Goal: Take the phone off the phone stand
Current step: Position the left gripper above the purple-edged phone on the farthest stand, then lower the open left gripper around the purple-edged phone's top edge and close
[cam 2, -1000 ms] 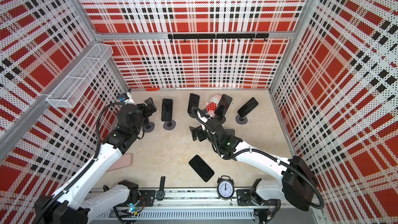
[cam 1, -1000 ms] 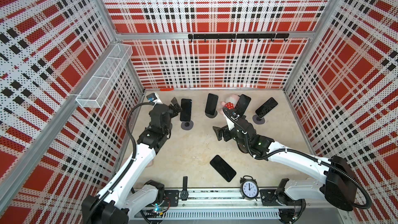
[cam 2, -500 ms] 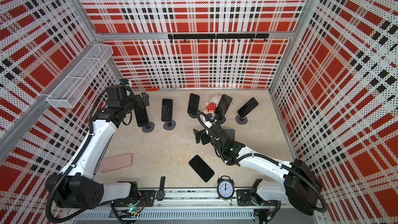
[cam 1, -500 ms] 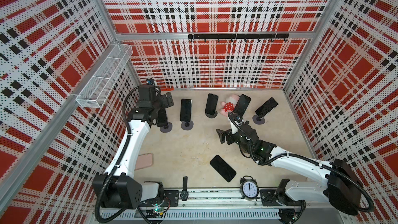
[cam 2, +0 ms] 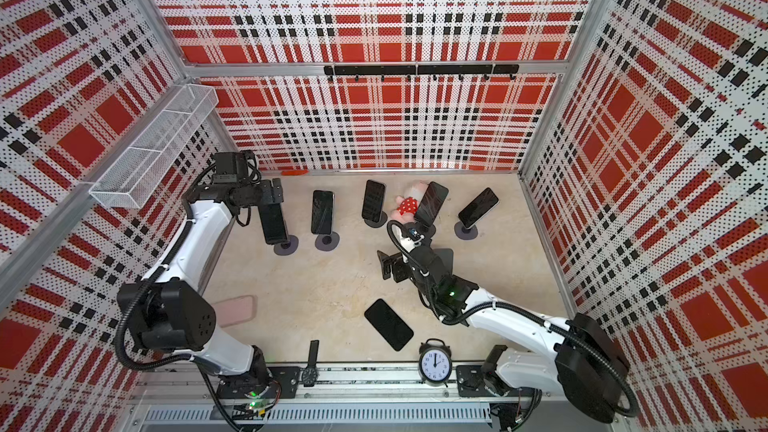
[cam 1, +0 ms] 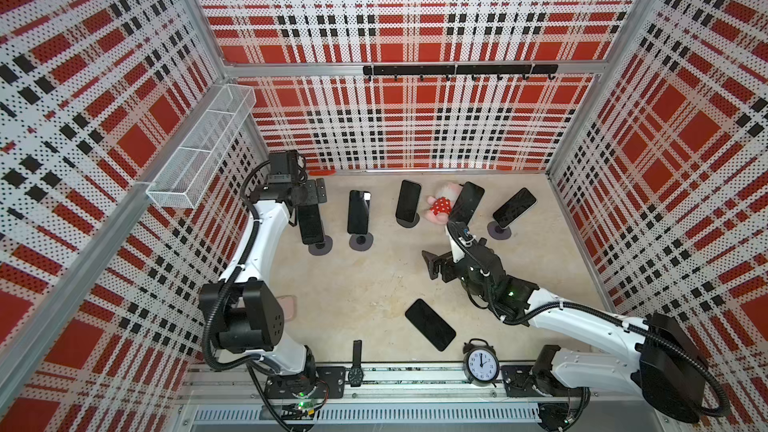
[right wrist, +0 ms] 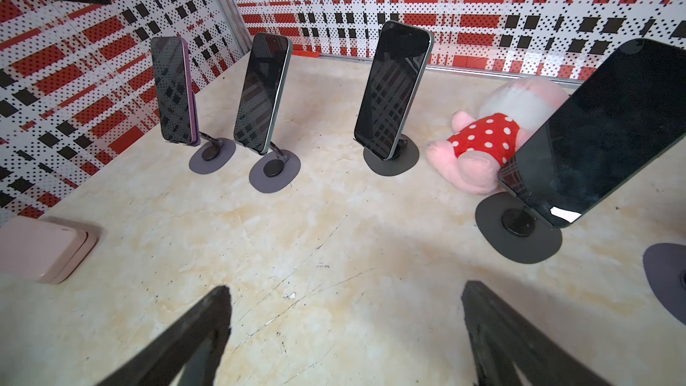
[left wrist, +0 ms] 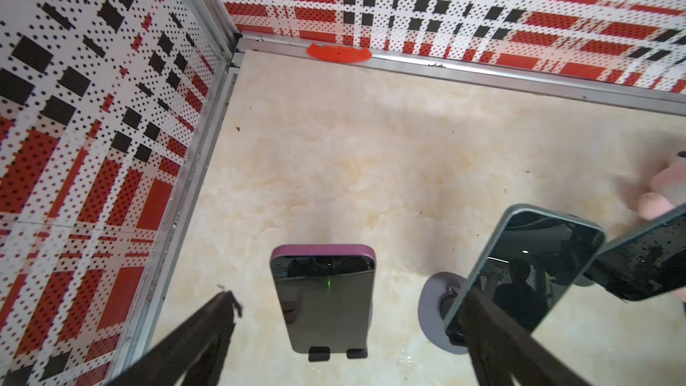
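Five phones lean on round-based stands in a row near the back of the table [cam 1: 365, 280]. The leftmost is the purple-cased phone [left wrist: 323, 298], propped nearly upright on its stand [cam 1: 320, 248] close to the left wall, its bottom edge seated on the stand's two small lips. The left gripper [cam 1: 320, 192] hangs just above that phone's top edge with its jaws spread wide. In the left wrist view the dark screen sits between the two fingers [left wrist: 208, 328], clear of both, so nothing is gripped. The right gripper [cam 1: 430, 266] is well above bare tabletop in the middle, jaws equally wide and empty, just in front of the fourth phone [cam 1: 467, 203]. A pink plush toy [cam 1: 441, 203] in a red dotted dress lies between the third phone [cam 1: 408, 200] and the fourth, partly hidden behind the latter. The second phone [cam 1: 358, 211] stands just beside the purple one, and the fifth phone [cam 1: 514, 207] tilts over at the right end. A black phone [cam 1: 430, 324] lies flat toward the front and a thick pink case [cam 2: 235, 310] by the left arm's elbow. An alarm clock [cam 1: 481, 363] and a wristwatch [cam 1: 356, 363] rest along the front rail.
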